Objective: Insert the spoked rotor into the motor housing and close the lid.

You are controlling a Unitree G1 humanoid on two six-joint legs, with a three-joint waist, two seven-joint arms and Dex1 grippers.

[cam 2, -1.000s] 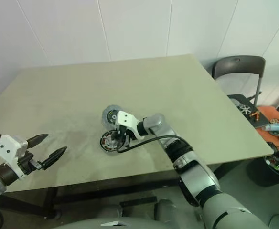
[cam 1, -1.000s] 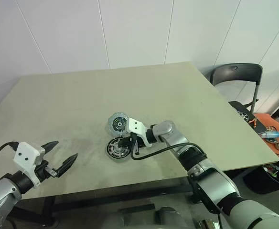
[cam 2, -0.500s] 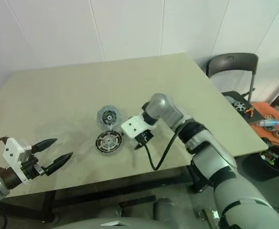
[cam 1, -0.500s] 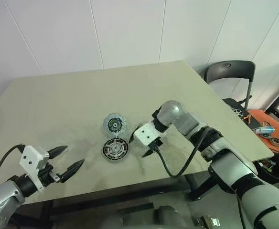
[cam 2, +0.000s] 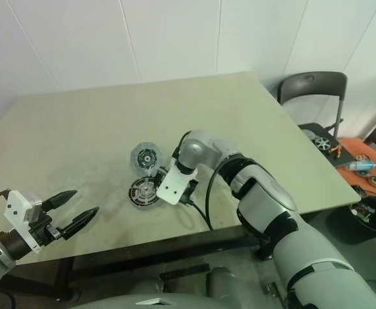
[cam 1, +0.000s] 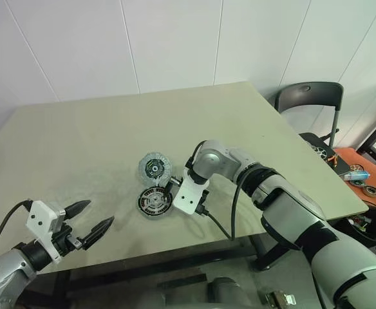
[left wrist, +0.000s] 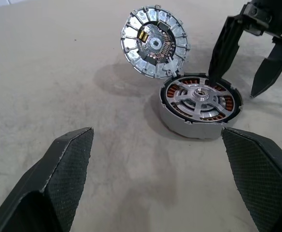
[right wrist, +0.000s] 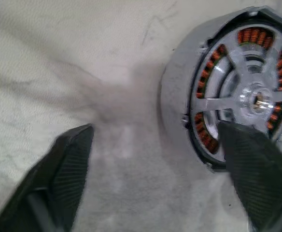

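No readable writing or brand anywhere. Spoked rotor (left wrist: 199,98) seated inside motor housing (left wrist: 177,122) on table (cam 1: 98,129); lid (left wrist: 154,42) tilted open behind. Right gripper (left wrist: 245,60) spread beside housing, possibly touching rim. Left gripper (cam 1: 88,221) spread, empty, well apart.

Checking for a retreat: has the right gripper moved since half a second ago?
Yes. The right gripper came back toward the housing, now hovering open at its edge.

Copper-orange windings under silver spokes in the grey motor housing (left wrist: 200,106); silvery, radially segmented lid (left wrist: 153,41).
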